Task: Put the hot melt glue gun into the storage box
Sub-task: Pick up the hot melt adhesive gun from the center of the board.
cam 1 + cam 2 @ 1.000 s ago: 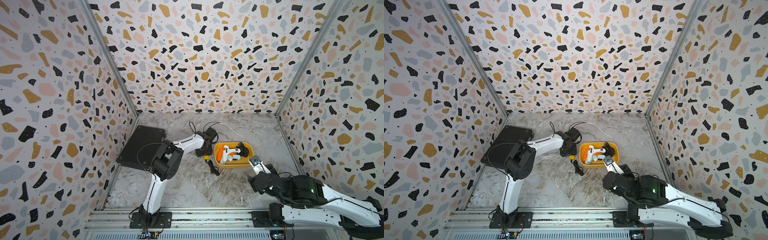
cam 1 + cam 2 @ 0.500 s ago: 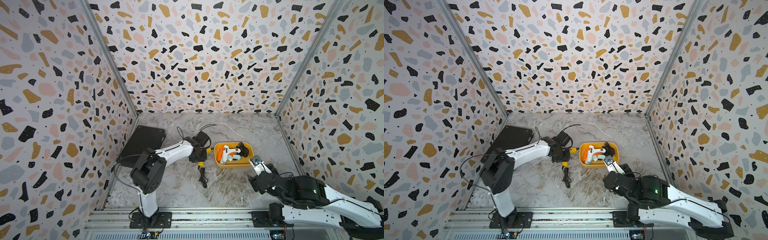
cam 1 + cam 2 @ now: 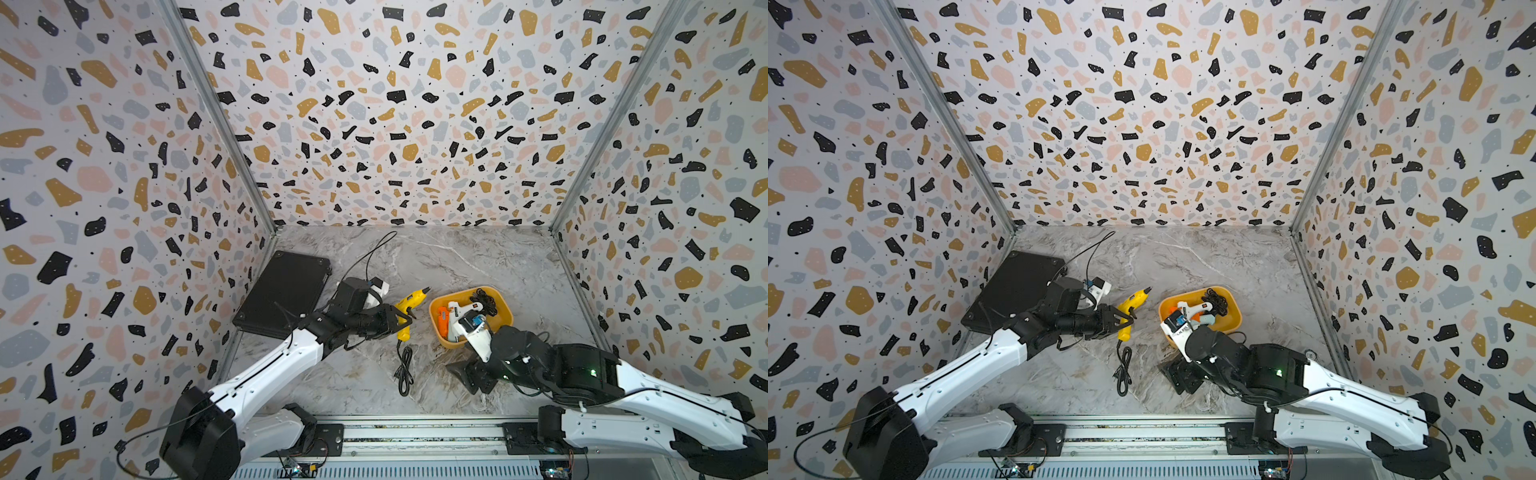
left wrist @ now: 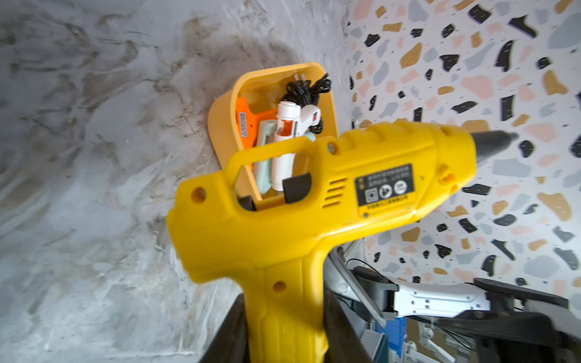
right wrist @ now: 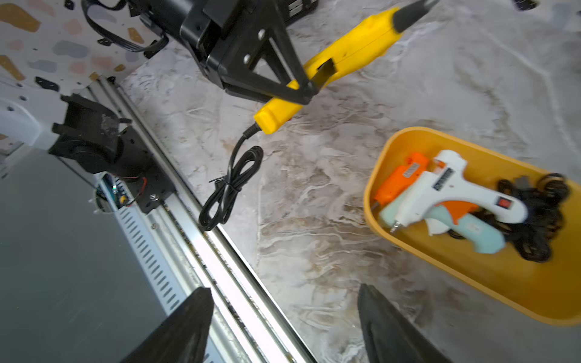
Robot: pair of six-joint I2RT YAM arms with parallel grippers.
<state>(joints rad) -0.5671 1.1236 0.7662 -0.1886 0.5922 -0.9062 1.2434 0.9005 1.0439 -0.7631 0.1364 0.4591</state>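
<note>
Transfer step: box (image 3: 500, 318) right of centre holds other guns (image 5: 446, 188), yellow gun (image 3: 411, 299) just left of it, handle pinched by left gripper (image 3: 405, 321), right gripper (image 5: 283, 287) spread, empty; next, probably carry right over the rim, release, mind the cord (image 3: 403, 370).

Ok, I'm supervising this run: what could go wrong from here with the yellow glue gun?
The bundled cord trails from the yellow glue gun in the left claw; it may drag or end up outside the storage box. The box already holds other glue guns, so this one may perch on top.
</note>
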